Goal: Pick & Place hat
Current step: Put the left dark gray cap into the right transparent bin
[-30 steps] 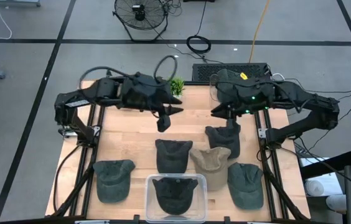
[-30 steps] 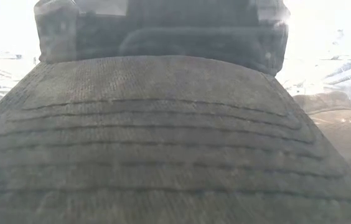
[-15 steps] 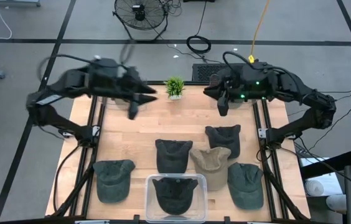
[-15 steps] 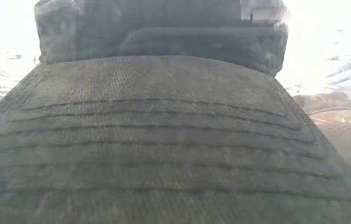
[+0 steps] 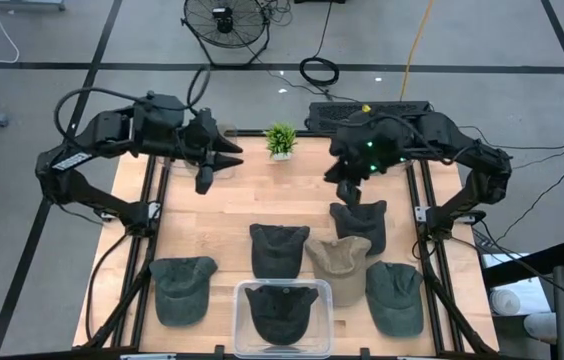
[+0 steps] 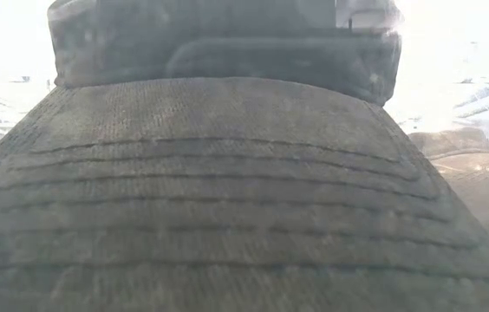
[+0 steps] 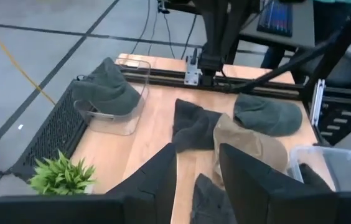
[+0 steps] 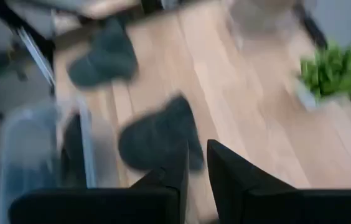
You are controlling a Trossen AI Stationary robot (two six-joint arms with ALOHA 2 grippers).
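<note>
**Approach phase: left arm going for the next hat**

Hats first: one dark cap already sits in the clear bin at the near edge. Five are loose on the table: dark cap centre, tan cap touching it, dark cap just behind the tan one, green cap near-left, green cap near-right.

Right gripper hangs above the table just behind the rear dark cap; the next pick is likely the near-left green cap, by the left gripper. To do it well: come straight down on the crown, not the brim, and pinch a fold of fabric. It lies apart from the other caps; lift clear before traversing to the bin.

Jaws: right fingers show a narrow gap, holding nothing, touching nothing. Needs to open wider before any descent.

Left gripper is high over the back-left of the table, near the small plant. Fingers apart, moderate gap, empty.

Low view is blocked by the binned cap's brim.
</note>
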